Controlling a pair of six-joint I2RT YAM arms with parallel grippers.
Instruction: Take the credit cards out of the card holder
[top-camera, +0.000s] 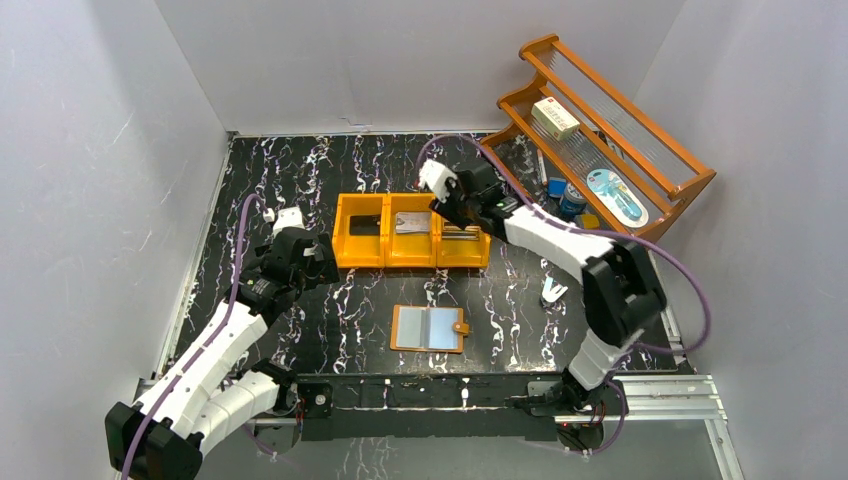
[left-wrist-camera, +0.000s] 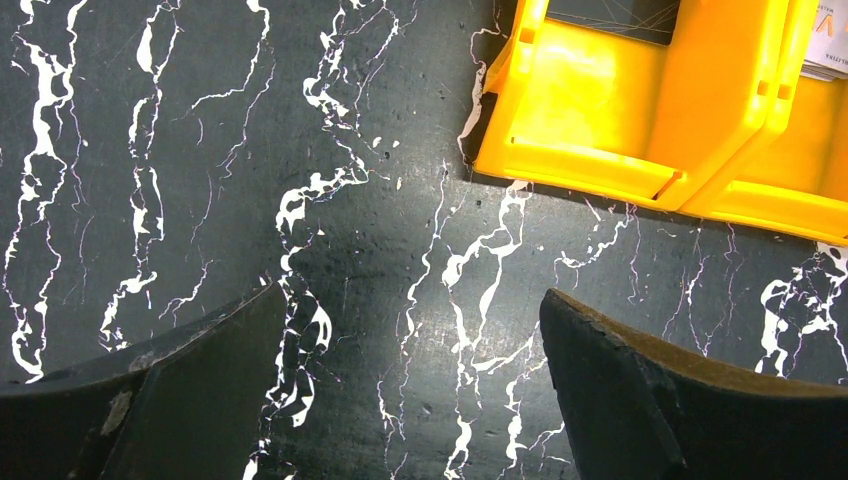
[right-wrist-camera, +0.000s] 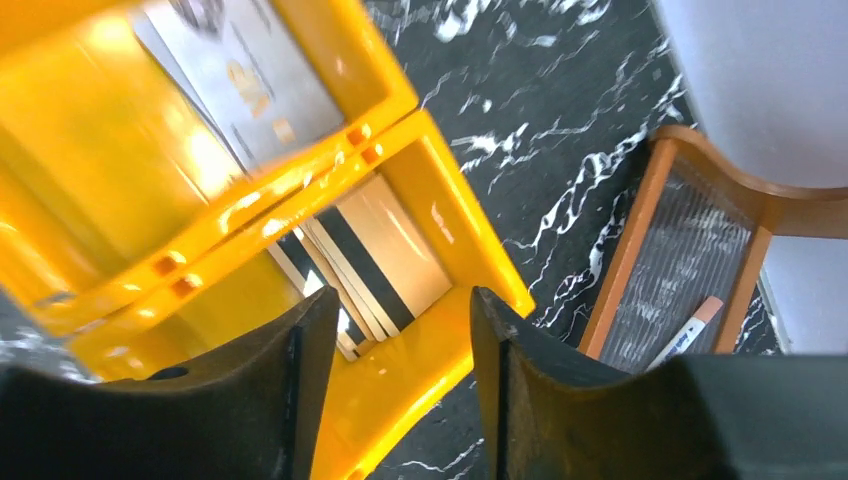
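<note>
The tan card holder (top-camera: 430, 328) lies open and flat at the front middle, its pale-blue sleeves up and its strap tab to the right. A black card (top-camera: 365, 225), silver-grey cards (top-camera: 412, 224) and striped cards (top-camera: 462, 236) lie in the orange bin's (top-camera: 412, 260) compartments. My right gripper (top-camera: 455, 220) is open and empty above the right compartment. In the right wrist view its fingers (right-wrist-camera: 405, 320) straddle the bin wall over the striped cards (right-wrist-camera: 372, 255), with the silver-grey cards (right-wrist-camera: 255, 75) beyond. My left gripper (top-camera: 318, 265) (left-wrist-camera: 410, 320) is open and empty, low over bare table left of the bin (left-wrist-camera: 620, 120).
A wooden rack (top-camera: 690, 185) stands at the back right with a white box (top-camera: 555, 118) and blue items on it; it also shows in the right wrist view (right-wrist-camera: 640, 230). A small white clip (top-camera: 552, 291) lies right of the card holder. White walls enclose the table.
</note>
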